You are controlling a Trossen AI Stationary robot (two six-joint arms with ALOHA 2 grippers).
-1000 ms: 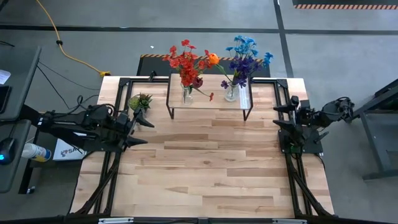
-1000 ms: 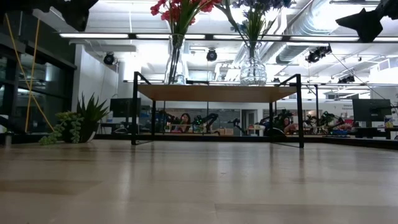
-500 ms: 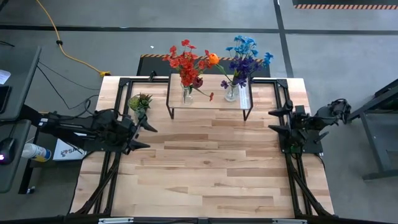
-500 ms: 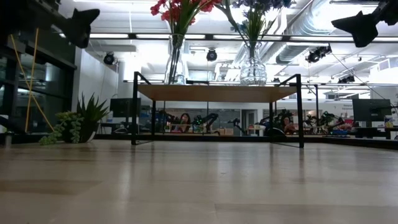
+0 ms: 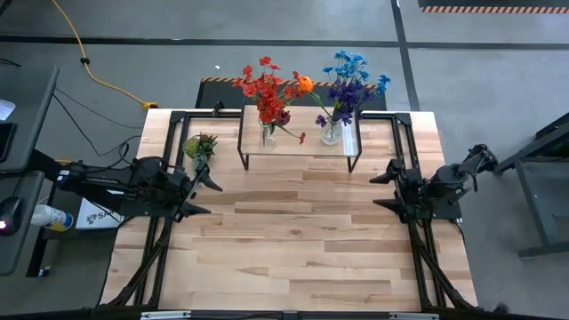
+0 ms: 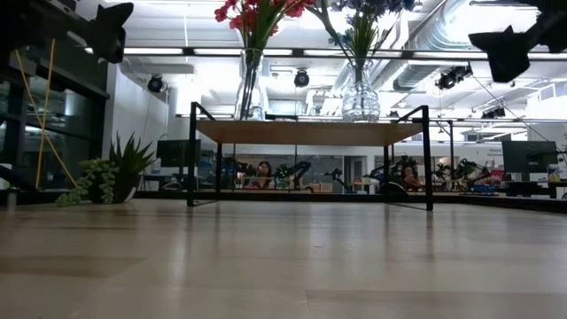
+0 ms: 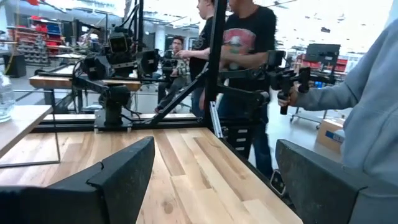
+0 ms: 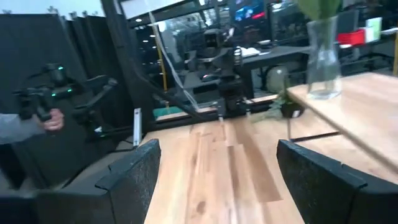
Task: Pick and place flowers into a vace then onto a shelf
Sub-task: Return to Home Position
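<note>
Wood-plank tabletop, shelf (black legs), flowers, left claw spread, right claw spread

Bright, even overhead light; ceiling lamps glare; shadows faint.

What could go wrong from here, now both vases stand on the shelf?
1. The open left gripper sits close to the small green plant; a swing homeward might clip it.
2. The vases are tall under wide flowers on the narrow shelf; a knock could tip them.
3. A person stands close in the left wrist view.
The open right gripper hangs clear.
</note>
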